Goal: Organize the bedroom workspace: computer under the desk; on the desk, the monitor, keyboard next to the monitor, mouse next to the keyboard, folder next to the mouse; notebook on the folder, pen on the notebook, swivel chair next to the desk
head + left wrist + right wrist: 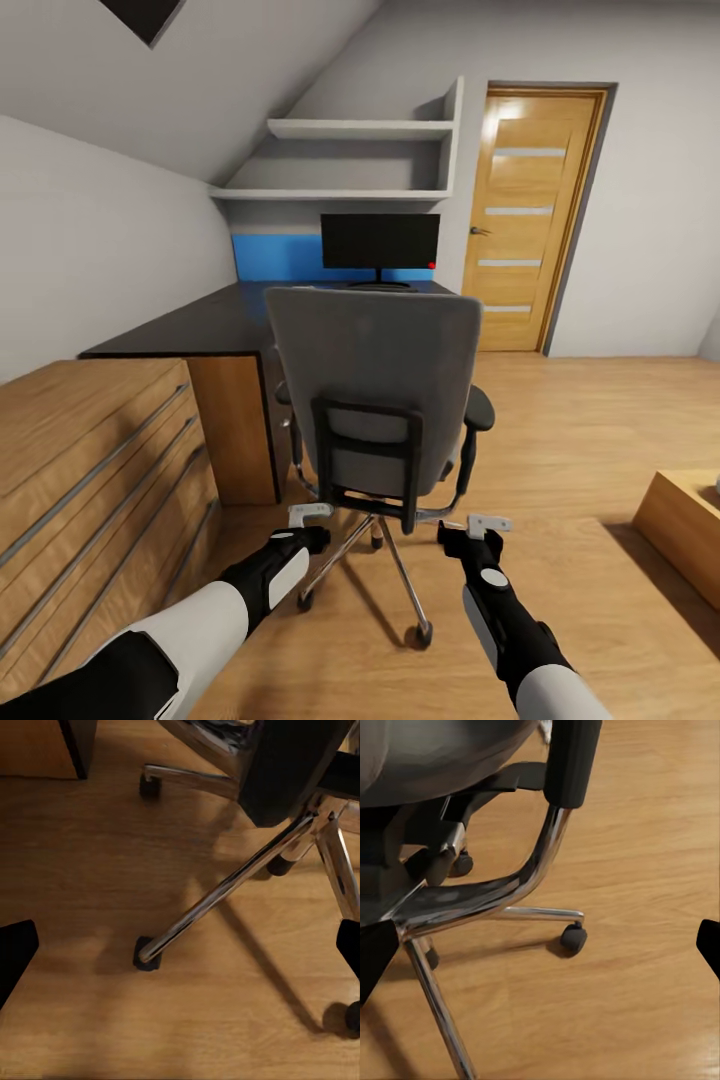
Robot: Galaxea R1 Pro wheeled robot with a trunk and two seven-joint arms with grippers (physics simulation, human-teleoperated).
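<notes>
The swivel chair (375, 370) stands in front of me with its grey back toward me, hiding its seat. Behind it runs the black desk (200, 325), and the monitor (380, 241) stands on its far end. My left gripper (310, 516) is open, low behind the chair's left side, above a chrome leg of the chair base (225, 889). My right gripper (480, 526) is open too, low beside the chair's right armrest post (544, 847). Nothing sits between either pair of fingers. The folder, notebook, pen, keyboard, mouse and computer are out of view.
A light wooden drawer chest (90, 480) stands close on my left, against the desk's end. A wooden door (530, 220) is at the back right. A low wooden piece (690, 530) sits at the right edge. Open wood floor lies to the chair's right.
</notes>
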